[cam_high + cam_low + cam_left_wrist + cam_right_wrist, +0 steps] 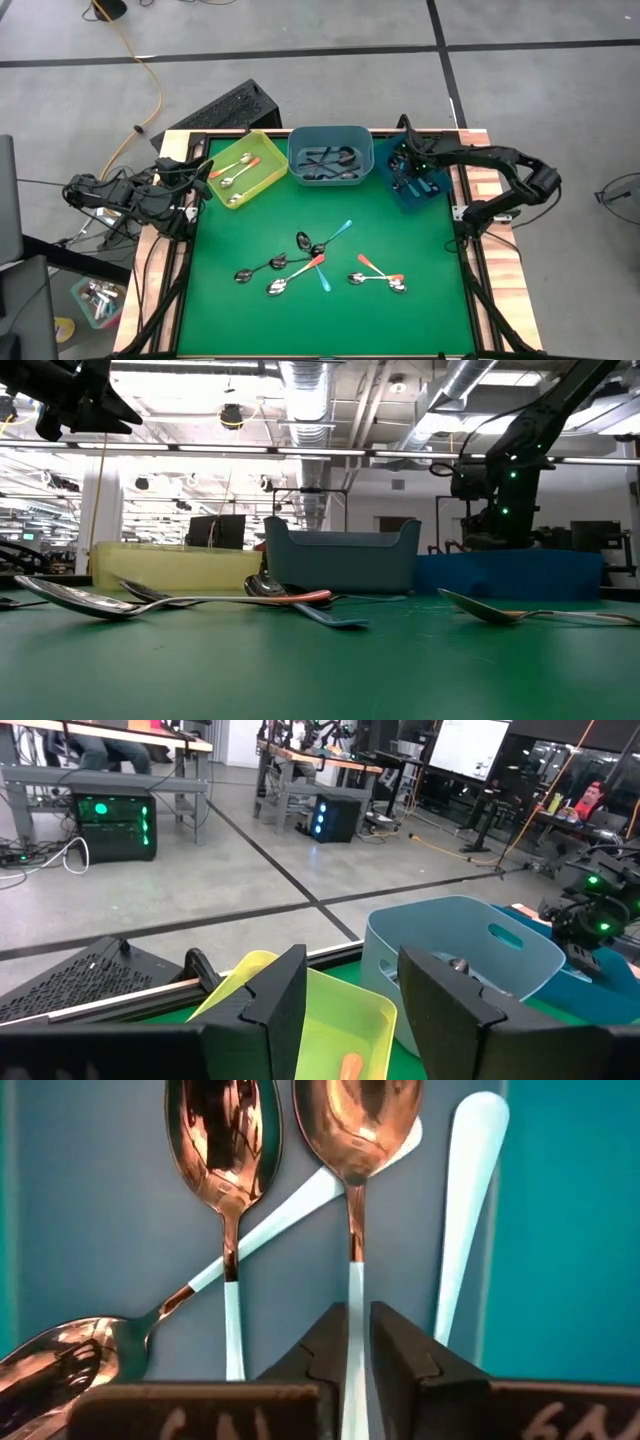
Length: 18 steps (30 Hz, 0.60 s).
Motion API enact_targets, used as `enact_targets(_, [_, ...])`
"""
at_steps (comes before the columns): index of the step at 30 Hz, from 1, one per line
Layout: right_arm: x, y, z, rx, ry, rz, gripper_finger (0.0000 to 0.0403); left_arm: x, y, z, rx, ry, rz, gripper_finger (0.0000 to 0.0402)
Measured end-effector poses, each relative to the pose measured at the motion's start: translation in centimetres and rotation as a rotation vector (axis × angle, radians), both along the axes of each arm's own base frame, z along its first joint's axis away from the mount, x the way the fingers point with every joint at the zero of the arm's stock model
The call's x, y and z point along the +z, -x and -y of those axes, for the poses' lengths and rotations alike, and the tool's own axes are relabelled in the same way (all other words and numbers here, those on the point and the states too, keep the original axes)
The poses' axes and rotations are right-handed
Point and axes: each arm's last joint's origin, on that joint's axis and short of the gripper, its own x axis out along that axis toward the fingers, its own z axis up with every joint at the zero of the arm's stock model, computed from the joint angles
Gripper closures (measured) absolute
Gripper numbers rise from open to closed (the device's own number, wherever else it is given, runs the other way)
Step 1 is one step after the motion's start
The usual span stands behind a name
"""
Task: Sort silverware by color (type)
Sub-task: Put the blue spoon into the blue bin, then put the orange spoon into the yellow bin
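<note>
Spoons (318, 262) not yet sorted lie scattered mid-tabletop (220, 320); high view shows dark, red and teal handles crossing each other there. My right tool (408, 172) hangs over the blue bin (432, 190) at the far right corner; my left tool (200, 172) waits beside the yellow bin (262, 176), which holds red-handled spoons. Grey bin (330, 136) between them holds dark ones.

Low view: overlapping spoons in the foreground. Risk: lifting one from that tangle may drag or flip its neighbour, since handles rest on each other.

Left wrist view: left tool's fingers (270, 1010) spread, nothing between them, yellow and grey bins ahead.

Right wrist view: right tool (358, 1335) stands over the blue bin floor, fingers narrowly apart with a teal-handled spoon (356, 1230) between them; I cannot tell whether they pinch it or have let go. Other teal spoons lie close alongside. Risk: if I rise before the handle is free, it may snag and come back up, or nudge its neighbours.
</note>
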Motion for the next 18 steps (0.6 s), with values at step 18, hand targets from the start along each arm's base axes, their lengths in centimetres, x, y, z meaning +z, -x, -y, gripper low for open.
enact_targets(18, [8.0, -2.2, 2.2, 0.072, 0.02, 0.023, 0.024, 0.0, 0.0, 0.0, -0.003, -0.006, -0.01, 0.0258])
